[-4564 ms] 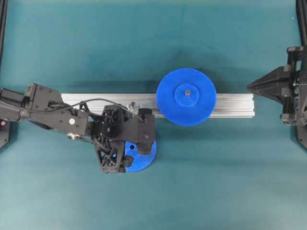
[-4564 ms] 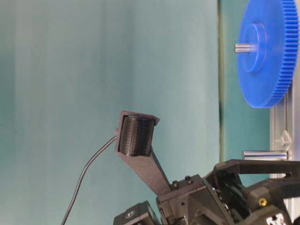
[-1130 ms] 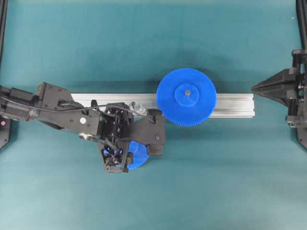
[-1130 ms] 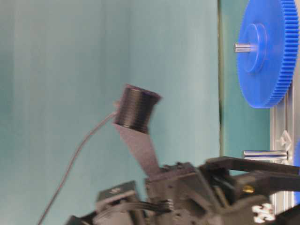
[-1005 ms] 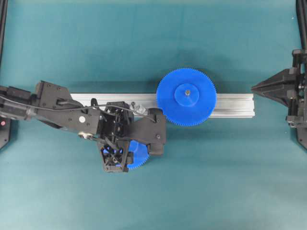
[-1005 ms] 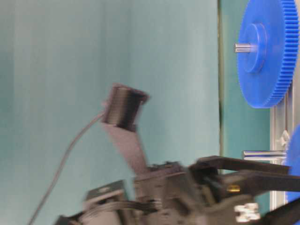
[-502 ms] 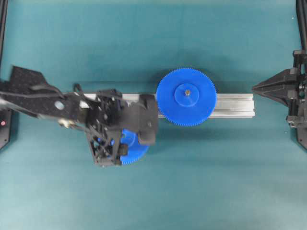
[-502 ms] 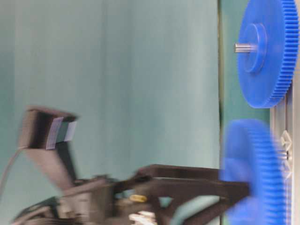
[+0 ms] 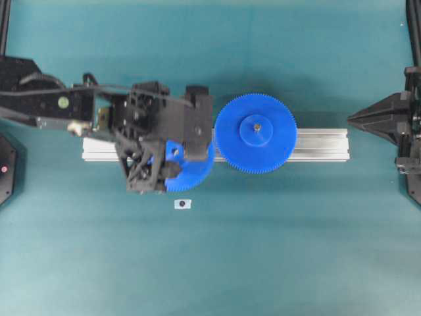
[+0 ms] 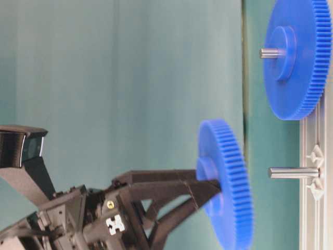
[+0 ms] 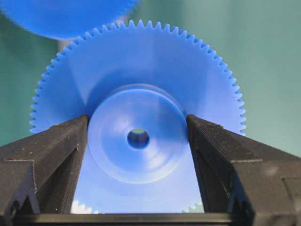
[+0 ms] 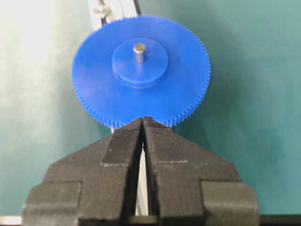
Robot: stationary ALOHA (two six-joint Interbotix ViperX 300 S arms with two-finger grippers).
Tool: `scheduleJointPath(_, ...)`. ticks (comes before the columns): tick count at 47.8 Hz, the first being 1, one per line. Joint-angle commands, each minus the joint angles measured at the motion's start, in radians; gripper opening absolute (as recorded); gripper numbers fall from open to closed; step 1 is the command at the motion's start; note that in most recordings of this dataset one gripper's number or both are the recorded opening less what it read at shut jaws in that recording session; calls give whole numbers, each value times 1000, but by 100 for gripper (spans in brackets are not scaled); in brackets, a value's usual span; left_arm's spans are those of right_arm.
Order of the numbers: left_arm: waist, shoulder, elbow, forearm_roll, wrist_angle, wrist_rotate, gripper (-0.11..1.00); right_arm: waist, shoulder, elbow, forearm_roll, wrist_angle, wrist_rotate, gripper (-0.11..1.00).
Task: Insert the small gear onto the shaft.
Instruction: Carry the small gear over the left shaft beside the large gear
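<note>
Two blue gears are in view, and I hold the small gear [image 11: 138, 117] in my left hand [image 11: 138, 141]: my fingers [image 11: 51, 150] press against either side of its raised round hub, with the dark centre hole showing between them. From above, the small gear [image 9: 191, 170] sits partly under my left hand [image 9: 172, 158], over the left part of the grooved aluminium rail [image 9: 319, 145], its teeth close beside those of the larger gear [image 9: 256, 133] to its right. In the table-level view the small gear [image 10: 226, 187] is lifted clear of the rail, and the shaft [image 10: 293, 172] stands bare on its bracket, its tip apart from the gear's face. The larger gear [image 10: 296, 57] is already seated on its own pin further along the rail.

My right hand [image 12: 142, 123] is closed on nothing, its two fingers meeting at the tips, and it points at the larger gear [image 12: 141, 70] from the right end of the rail. It [image 9: 355, 118] waits well apart from the work. A small white tag [image 9: 183, 204] lies on the teal counter [image 9: 296, 250] just nearer than the small gear.
</note>
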Motion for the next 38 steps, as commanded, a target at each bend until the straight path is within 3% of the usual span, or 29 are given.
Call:
scheduleJointPath(1, 14, -12, -37, 3, -9, 12, 71, -5, 6, -12, -2, -8, 9, 11)
scheduleJointPath(15, 55, 21, -18, 3, -14, 34, 71, -8, 5, -12, -2, -8, 9, 11)
scheduleJointPath(24, 67, 43, -6, 3, -64, 84, 71, -8, 5, -12, -2, -8, 9, 11)
scheduleJointPath(38, 67, 67, 8, 3, -107, 78, 71, -8, 3, -14, -2, -8, 9, 11)
